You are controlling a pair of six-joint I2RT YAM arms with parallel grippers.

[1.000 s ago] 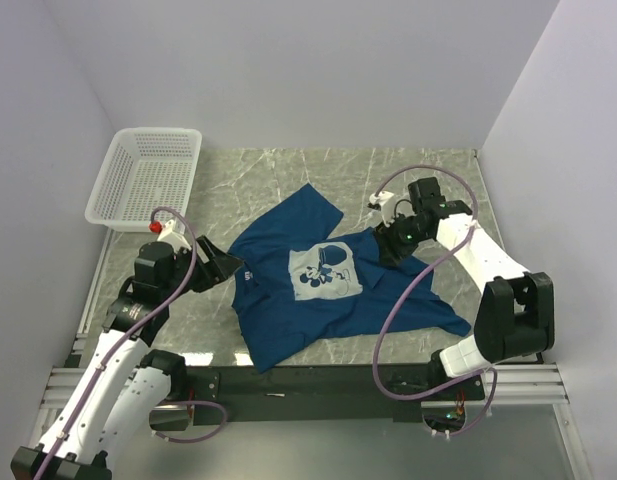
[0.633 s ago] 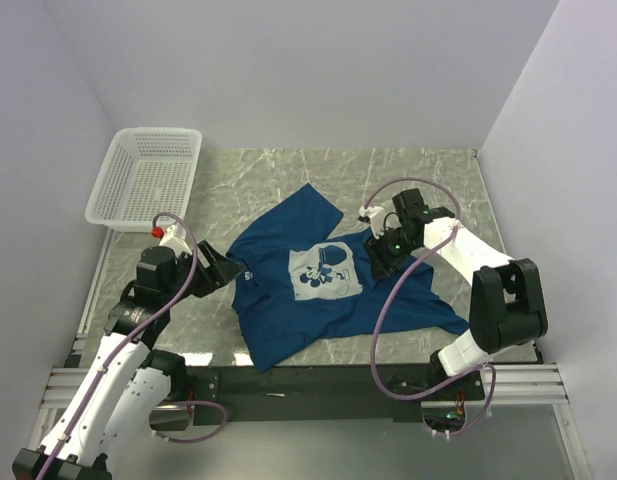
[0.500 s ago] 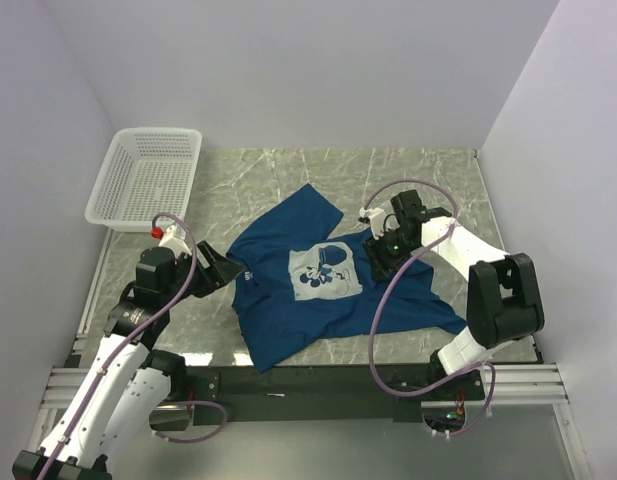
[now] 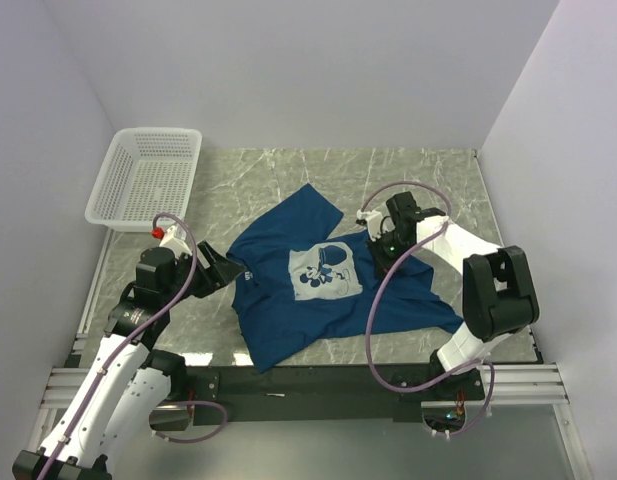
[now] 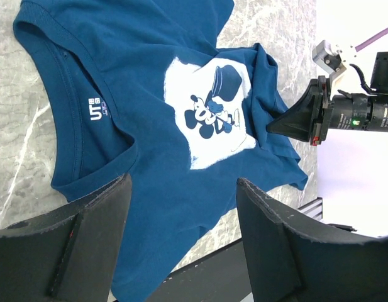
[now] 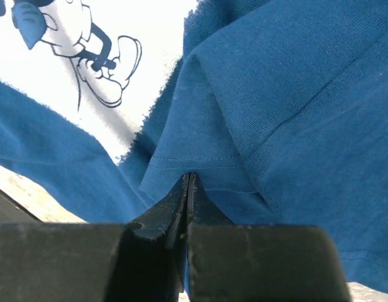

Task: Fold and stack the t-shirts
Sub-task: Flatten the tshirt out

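Right gripper (image 4: 380,264) clamped tight at the folded hem, left gripper (image 4: 226,268) spread wide by the collar!
The navy t-shirt (image 4: 308,300) lies rumpled, print up, mid-frame on the marble table (image 4: 288,170). The right tips meet at a folded hem just right of the print; I can't tell if cloth is nipped. The left jaws gape over the collar at the shirt's left edge. The white basket (image 4: 148,180) sits upper left.

Cannot read the tiny white neck label (image 5: 97,112) of the t-shirt (image 5: 149,182) in the left wrist view, lose the fingers (image 5: 272,245) of the left gripper (image 5: 182,185) past its bottom edge, and cannot tell, in the right wrist view, cloth pinched or merely touched by the pressed-together tips of the right gripper (image 6: 188,181).
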